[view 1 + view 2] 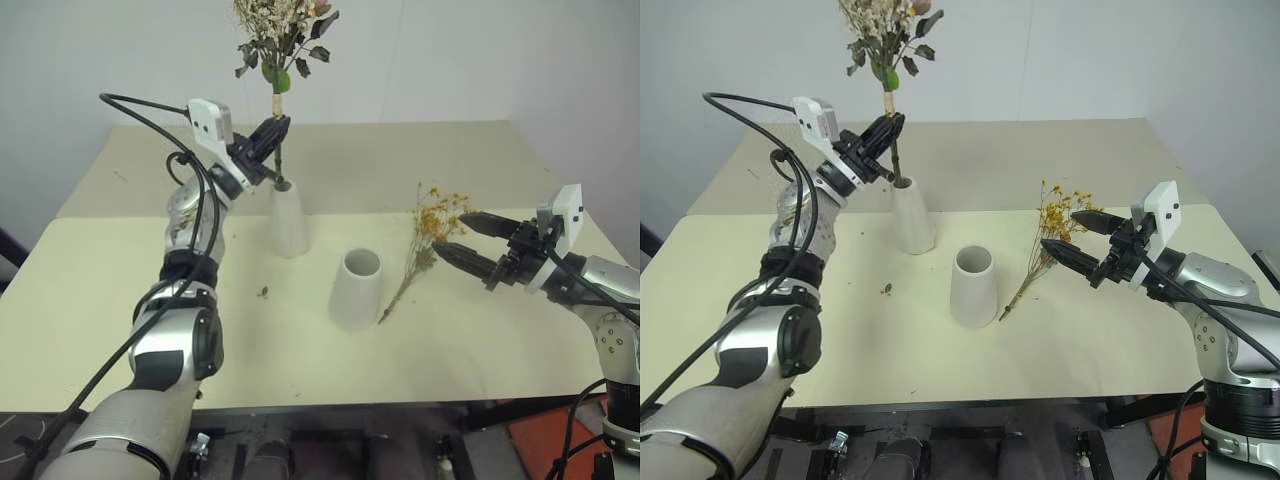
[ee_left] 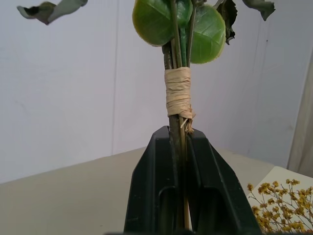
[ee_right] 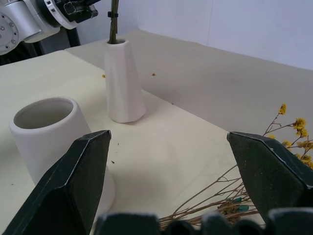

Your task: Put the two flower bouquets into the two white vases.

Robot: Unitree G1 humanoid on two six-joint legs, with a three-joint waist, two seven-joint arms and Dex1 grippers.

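My left gripper (image 1: 277,133) is shut on the stem of the cream-white bouquet (image 1: 282,35), just below its raffia binding (image 2: 178,95). The stem's lower end stands inside the narrow mouth of the tall slim white vase (image 1: 288,220). The shorter, wide-mouthed white vase (image 1: 357,289) stands in front of it, with nothing in it. The yellow-orange bouquet (image 1: 428,233) lies on the table to the right of the short vase, blossoms pointing away from me. My right gripper (image 1: 452,236) hovers open beside those blossoms, holding nothing.
Both vases stand on a cream table (image 1: 120,300) that meets a second table (image 1: 400,150) behind it. A small dark crumb (image 1: 264,292) lies left of the short vase. A white wall (image 1: 480,60) rises behind the tables.
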